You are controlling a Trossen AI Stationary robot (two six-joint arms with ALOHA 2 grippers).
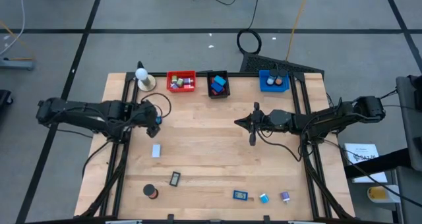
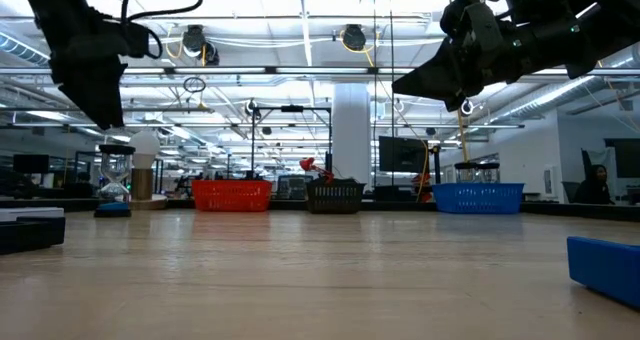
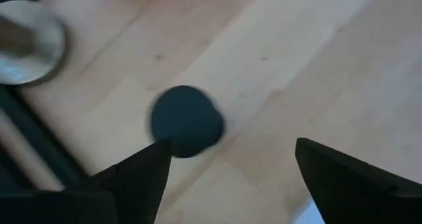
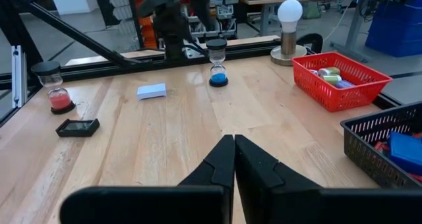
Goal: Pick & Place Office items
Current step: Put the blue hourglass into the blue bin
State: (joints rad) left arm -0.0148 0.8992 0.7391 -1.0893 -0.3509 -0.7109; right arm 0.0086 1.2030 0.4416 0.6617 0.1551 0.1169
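Worktop: pale wood planks, dark frame rails at both sides.

Left gripper: over the left rear of the worktop, near the white ball; fingers spread wide, holding nothing. Directly under it in the left wrist view, a dark round top (blurred; seemingly the hourglass below).

Right gripper: over mid-worktop, right of centre; fingers pressed together, empty.

Office items, loose:
- Hourglass, blue sand, dark caps, upright at the left rear, beside the left arm.
- Hourglass, red sand, upright at the front left; from above, a black disc with an orange-red edge.
- Light-blue block, flat, left of centre.
- Black-framed rectangle, flat, near the front.
- Blue rectangle, small blue piece, purple piece: a row along the front right edge.

Bins, rear edge, left to right: red bin (holds small mixed pieces), black bin (blue and red pieces), blue bin (dark round pieces).
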